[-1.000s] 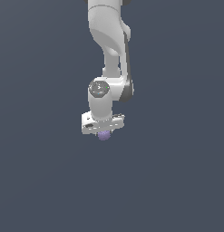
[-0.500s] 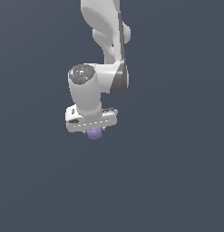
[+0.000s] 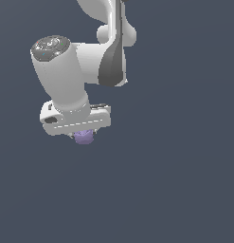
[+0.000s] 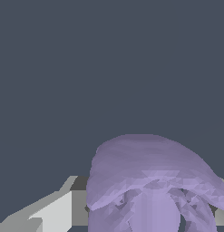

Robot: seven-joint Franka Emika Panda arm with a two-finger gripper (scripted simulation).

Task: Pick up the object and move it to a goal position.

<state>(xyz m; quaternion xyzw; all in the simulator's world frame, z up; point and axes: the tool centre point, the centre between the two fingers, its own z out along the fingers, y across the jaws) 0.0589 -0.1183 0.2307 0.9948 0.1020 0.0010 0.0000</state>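
The object (image 3: 83,137), a small lavender lump, sat directly beneath the white gripper (image 3: 83,135), tucked against the underside of the hand's broad crossbar and poking out just below it. In the exterior view only its rounded lower part showed; small parts of the fingers showed on both sides of the lump, just below the crossbar. In the wrist view the object (image 4: 152,183) filled much of the picture, a matte purple mound with folded, ridged lobes, and a pale grey finger (image 4: 50,213) lay close against one side of it. The jaws appeared clamped on the object, which hung off any surface against the plain dark blue-grey background (image 3: 184,180). No brand, label or writing could be read on the arm (image 3: 66,71) or the object.
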